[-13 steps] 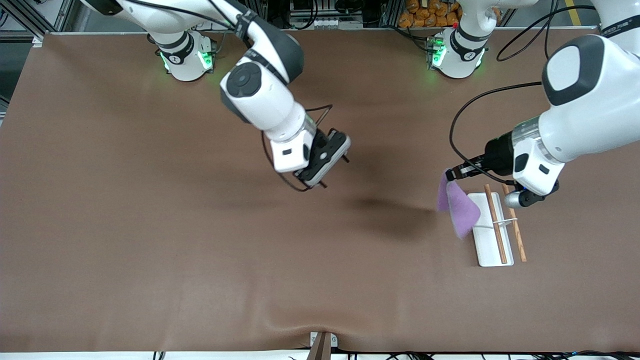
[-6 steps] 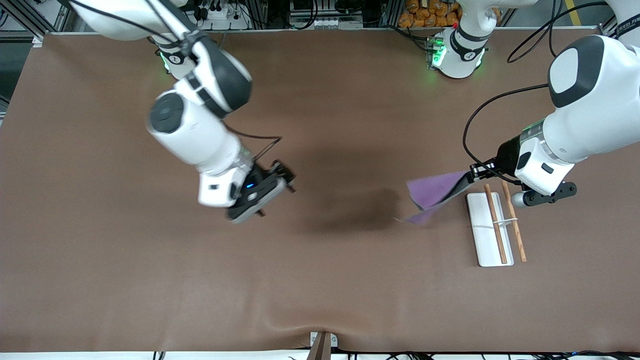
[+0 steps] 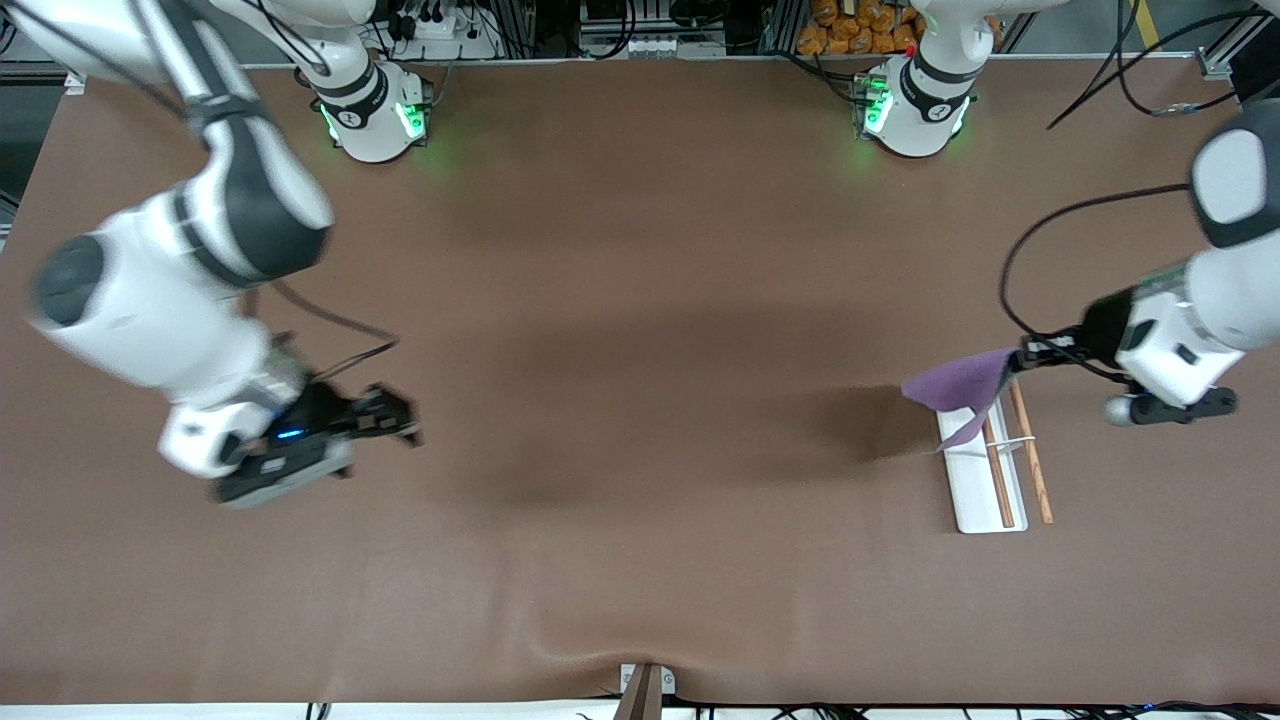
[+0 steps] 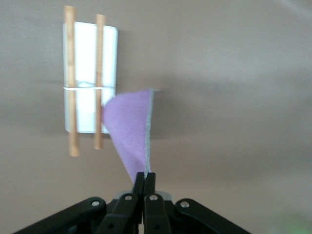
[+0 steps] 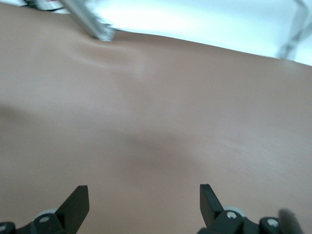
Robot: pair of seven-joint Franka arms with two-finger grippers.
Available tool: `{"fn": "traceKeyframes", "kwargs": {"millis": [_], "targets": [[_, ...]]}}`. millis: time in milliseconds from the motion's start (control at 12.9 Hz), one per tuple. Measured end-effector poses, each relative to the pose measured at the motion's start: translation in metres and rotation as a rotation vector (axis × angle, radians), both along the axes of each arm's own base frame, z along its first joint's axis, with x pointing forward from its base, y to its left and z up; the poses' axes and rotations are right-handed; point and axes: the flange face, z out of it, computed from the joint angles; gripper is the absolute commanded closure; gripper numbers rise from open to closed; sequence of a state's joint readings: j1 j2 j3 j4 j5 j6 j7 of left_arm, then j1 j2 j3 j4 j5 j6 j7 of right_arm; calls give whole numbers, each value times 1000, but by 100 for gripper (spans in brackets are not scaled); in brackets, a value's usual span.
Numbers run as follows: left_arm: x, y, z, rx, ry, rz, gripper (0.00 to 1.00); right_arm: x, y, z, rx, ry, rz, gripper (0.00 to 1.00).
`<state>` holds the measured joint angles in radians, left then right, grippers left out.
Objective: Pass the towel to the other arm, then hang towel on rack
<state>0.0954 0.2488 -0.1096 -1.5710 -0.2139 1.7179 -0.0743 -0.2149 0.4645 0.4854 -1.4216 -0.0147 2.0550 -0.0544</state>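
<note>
We are holding the small purple cloth towel [image 3: 955,385] over the white-based, wooden-rodded rack [image 3: 985,470].

Our left gripper [image 3: 1025,357] is clenching its corner; our right gripper [image 3: 395,420] is waiting released over bare table.

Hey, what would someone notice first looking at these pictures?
The purple towel stands out, pinched at one corner by the left gripper and hanging in the air over the rack at the left arm's end of the table. The right gripper hovers open and empty over bare table toward the right arm's end.

The right arm [image 3: 180,300] shows blurred. The towel [image 3: 955,385] hides part of the rack [image 3: 975,490]. The left arm [image 3: 1225,290] runs off the picture's edge.
</note>
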Motion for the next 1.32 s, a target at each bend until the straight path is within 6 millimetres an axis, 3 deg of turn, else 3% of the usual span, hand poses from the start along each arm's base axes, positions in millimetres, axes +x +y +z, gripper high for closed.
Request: {"fn": "traceKeyframes", "kwargs": {"millis": [310, 465, 543, 853, 1008, 1318], "targets": [[2, 37, -6, -13, -18, -59, 100, -15, -135, -6, -50, 205, -149, 0], [1, 55, -8, -17, -26, -70, 100, -22, -181, -12, -96, 242, -197, 0], [2, 64, -10, -19, -24, -66, 100, -24, -190, -15, -126, 257, -199, 0], [7, 90, -26, -30, -26, -88, 100, -40, -186, -5, -186, 332, -186, 0], [13, 102, -34, -34, -34, -93, 100, -55, -183, 16, -211, 370, -183, 0], [24, 107, -40, -31, -64, -95, 100, -81, -168, 57, -253, 396, -173, 0]]}}
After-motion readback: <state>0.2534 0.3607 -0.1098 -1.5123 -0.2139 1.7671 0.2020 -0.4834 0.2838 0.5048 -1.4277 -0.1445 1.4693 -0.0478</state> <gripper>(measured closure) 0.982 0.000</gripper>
